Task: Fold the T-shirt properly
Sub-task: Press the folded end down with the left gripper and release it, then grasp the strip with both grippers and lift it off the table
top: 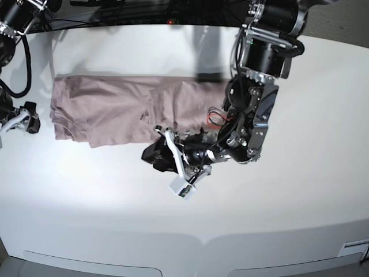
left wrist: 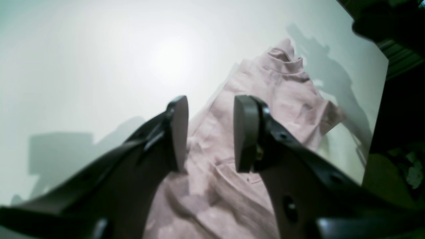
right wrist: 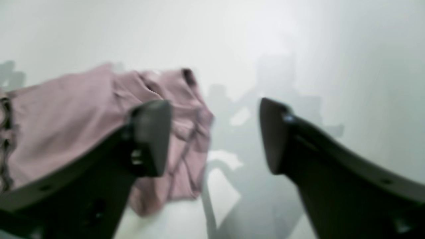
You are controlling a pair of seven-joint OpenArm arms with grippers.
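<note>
Right gripper (right wrist: pixel 214 136): jaws wide apart, nothing between them, hanging past T-shirt's (top: pixel 115 109) left end over bare table (top: pixel 277 231).

T-shirt: long folded strip lying across far-left half of table, left end rumpled.

Left gripper (left wrist: pixel 207 132): jaws part-open, empty, well above strip's near right edge.

Risks for you:
- Left end bunched; grab there and you likely lift several layers, skewing next fold.
- Left gripper well above thin cloth; once lowered, sideways motion can drag strip and undo fold.

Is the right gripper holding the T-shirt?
No. The right gripper is open with nothing between its jaws; the T-shirt lies beside it.
</note>
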